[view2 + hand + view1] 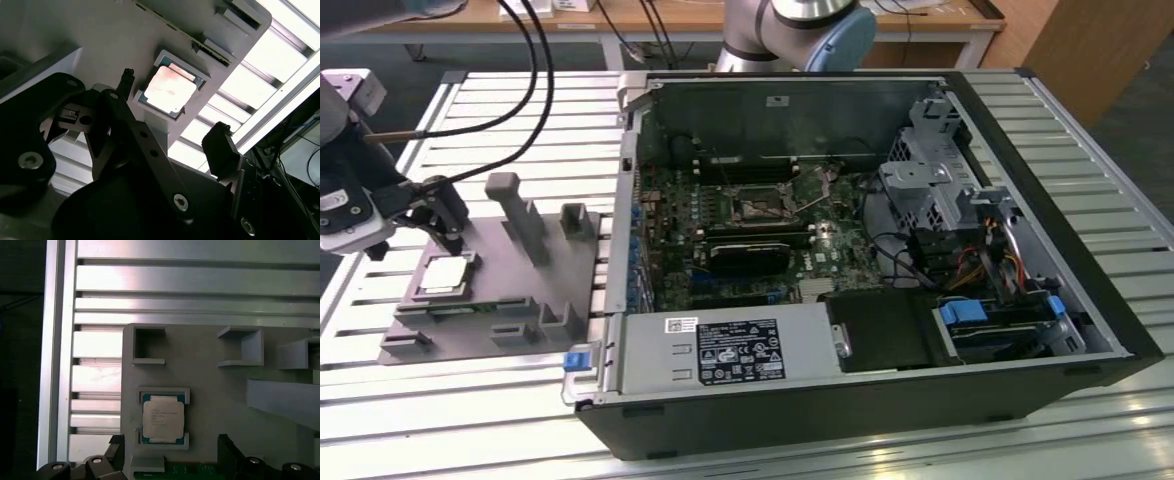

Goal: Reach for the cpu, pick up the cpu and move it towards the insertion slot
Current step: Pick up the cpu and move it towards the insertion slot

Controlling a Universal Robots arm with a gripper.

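Note:
The cpu (443,275) lies flat in a recess of the grey plastic tray (520,300), at the exterior view's left. Its silvery top shows in both wrist views (170,91) (162,418). My gripper (447,232) hangs just above it, open, with nothing held. In both wrist views the two dark fingers (220,147) (116,452) stand apart on either side of the chip, clear of it. The insertion slot (757,206) is a small square socket with a metal frame on the motherboard inside the open computer case.
The tray carries upright pegs (520,215) close beside my gripper. The open case (854,250) holds a black card, a drive cage, cables and a power supply (720,350). Everything rests on a slatted aluminium table (480,400). Black cables (534,60) hang over the table's far left.

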